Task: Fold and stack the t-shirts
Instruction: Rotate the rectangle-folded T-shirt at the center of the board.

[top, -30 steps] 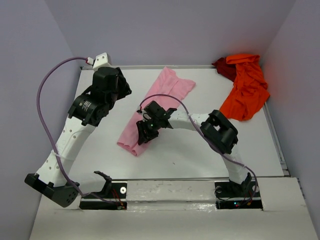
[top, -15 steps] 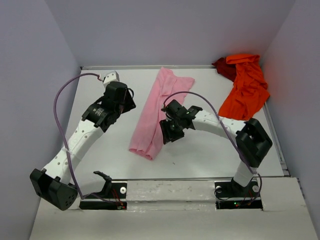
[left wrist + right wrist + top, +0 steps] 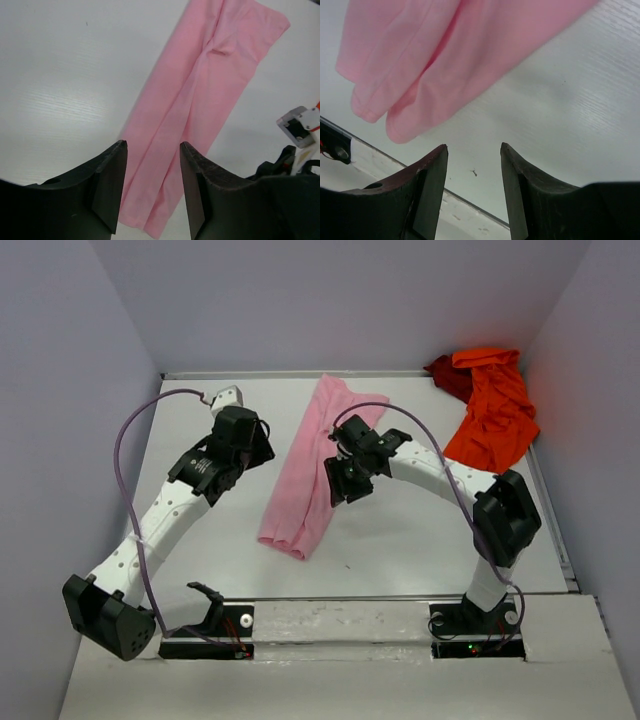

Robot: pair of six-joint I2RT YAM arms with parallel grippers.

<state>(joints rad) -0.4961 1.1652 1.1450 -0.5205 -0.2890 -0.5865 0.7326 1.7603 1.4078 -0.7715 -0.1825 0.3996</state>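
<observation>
The light pink t-shirt [image 3: 310, 465] lies folded into a long narrow strip running from the back of the table toward the front. In the left wrist view the pink t-shirt [image 3: 210, 85] stretches away beneath the jaws. My left gripper [image 3: 262, 448] hovers open just left of the strip, holding nothing [image 3: 152, 150]. My right gripper [image 3: 337, 492] is open at the strip's right edge, over bare table [image 3: 474, 150], with the shirt's near end [image 3: 420, 65] ahead of it. The bright orange-red t-shirt [image 3: 495, 420] lies crumpled at the back right, partly over the dark red t-shirt [image 3: 445, 373].
The white table [image 3: 400, 540] is boxed in by grey walls on three sides. A raised front ledge [image 3: 340, 615] carries both arm bases. The left arm's purple cable [image 3: 125, 440] loops out toward the left wall.
The pink strip's near end has swung right and it lies straighter. My right gripper moved right and back off the strip. My left gripper came closer to the strip's left side.
</observation>
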